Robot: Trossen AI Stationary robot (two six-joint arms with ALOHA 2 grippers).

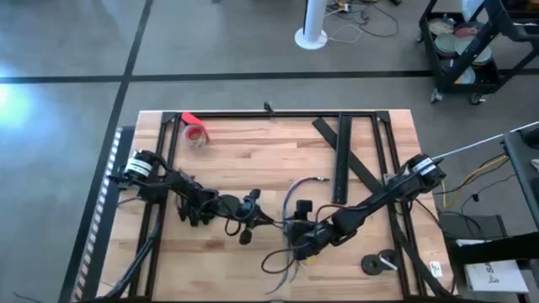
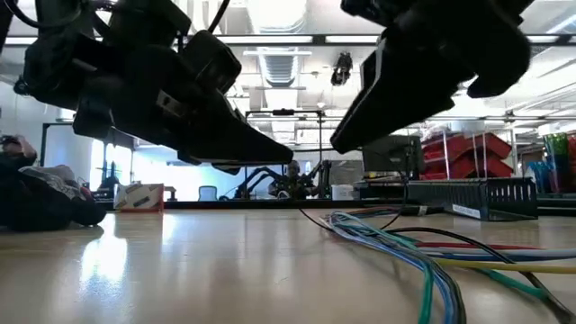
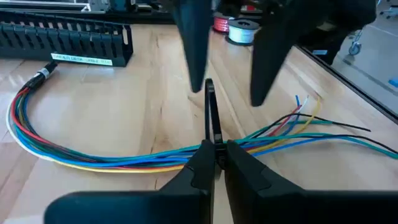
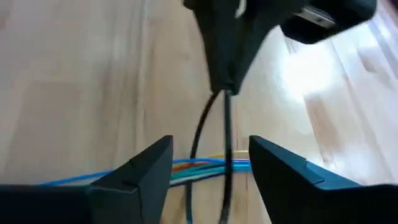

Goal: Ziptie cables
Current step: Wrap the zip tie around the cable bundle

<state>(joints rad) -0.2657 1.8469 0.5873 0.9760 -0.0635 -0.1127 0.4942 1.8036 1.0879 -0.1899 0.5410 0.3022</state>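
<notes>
Left gripper (image 3: 214,163) pinches the ziptie (image 3: 213,118) over the cables (image 3: 93,160), holding it looped; right gripper (image 4: 211,163), spread, straddles the ziptie to grab it.

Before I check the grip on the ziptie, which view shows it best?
The left wrist view: the left gripper is shut on the ziptie, over the cables. The right wrist view shows its two dark strands between the open right gripper. The high and low views don't resolve it.
</notes>
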